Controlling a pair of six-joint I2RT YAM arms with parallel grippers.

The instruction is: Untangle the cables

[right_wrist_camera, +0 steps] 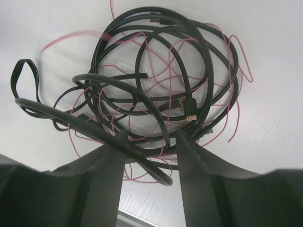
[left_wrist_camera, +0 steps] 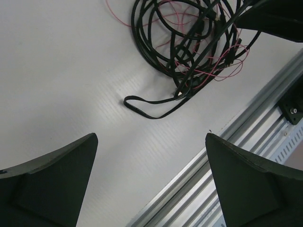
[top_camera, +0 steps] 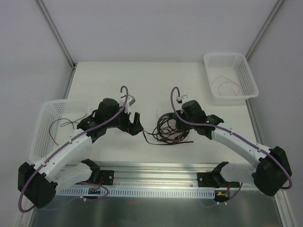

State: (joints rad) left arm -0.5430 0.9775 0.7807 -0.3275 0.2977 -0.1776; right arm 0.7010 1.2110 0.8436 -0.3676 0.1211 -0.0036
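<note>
No legible text, label, brand, number or sign anywhere: none on the cables (right_wrist_camera: 156,94), the left basket (top_camera: 40,137), the right basket (top_camera: 248,78) or the aluminium rail (top_camera: 156,172).

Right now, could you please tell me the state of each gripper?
Left gripper: wide open, empty.
Right gripper: partly open, straddling strands of the cable tangle, none visibly clamped.

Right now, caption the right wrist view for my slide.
Open right gripper over tangled black cables threaded with a fine red wire.
</note>
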